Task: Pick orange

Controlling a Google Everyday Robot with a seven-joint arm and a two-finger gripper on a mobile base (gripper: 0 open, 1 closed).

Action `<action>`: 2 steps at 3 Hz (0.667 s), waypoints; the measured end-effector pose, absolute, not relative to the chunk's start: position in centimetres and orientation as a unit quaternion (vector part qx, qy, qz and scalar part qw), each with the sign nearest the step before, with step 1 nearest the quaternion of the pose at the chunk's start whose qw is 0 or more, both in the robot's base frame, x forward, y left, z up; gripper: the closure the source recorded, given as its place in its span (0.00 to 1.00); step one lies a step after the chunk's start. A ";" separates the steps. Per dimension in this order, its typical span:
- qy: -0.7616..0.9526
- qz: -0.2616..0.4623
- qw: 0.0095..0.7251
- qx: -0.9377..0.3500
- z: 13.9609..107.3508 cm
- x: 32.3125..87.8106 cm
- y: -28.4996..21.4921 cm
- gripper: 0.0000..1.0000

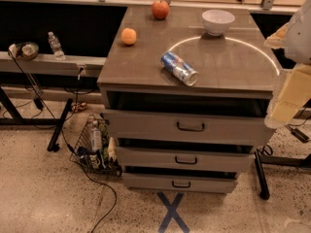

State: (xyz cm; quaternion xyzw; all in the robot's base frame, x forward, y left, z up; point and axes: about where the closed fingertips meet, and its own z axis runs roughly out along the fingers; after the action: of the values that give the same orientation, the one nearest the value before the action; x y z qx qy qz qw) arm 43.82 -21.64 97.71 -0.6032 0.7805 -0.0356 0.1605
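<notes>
The orange [129, 36] is a small, round, light-orange fruit near the left edge of the grey cabinet top [146, 67]. A larger, darker red-orange apple [160, 9] sits behind it at the back edge. My gripper [287, 97] shows as cream-coloured parts at the right edge of the view, beside the cabinet's front right corner. It is far to the right of the orange and touches nothing.
A blue soda can [179, 68] lies on its side mid-top. A white bowl [218, 21] stands at the back right. The top drawer [189, 126] is pulled out a little. A wire basket [95, 147] and cables lie on the floor at the left. A water bottle [56, 46] stands on a ledge.
</notes>
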 end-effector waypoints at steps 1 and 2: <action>0.780 -0.036 0.162 -0.603 97.8 43.9 -21.6 0.00; 0.769 -0.030 0.185 -0.612 97.4 47.0 -20.6 0.00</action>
State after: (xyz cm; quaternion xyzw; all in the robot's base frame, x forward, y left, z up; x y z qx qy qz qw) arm 47.01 -20.65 97.41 -0.6119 0.7685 -0.0299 0.1845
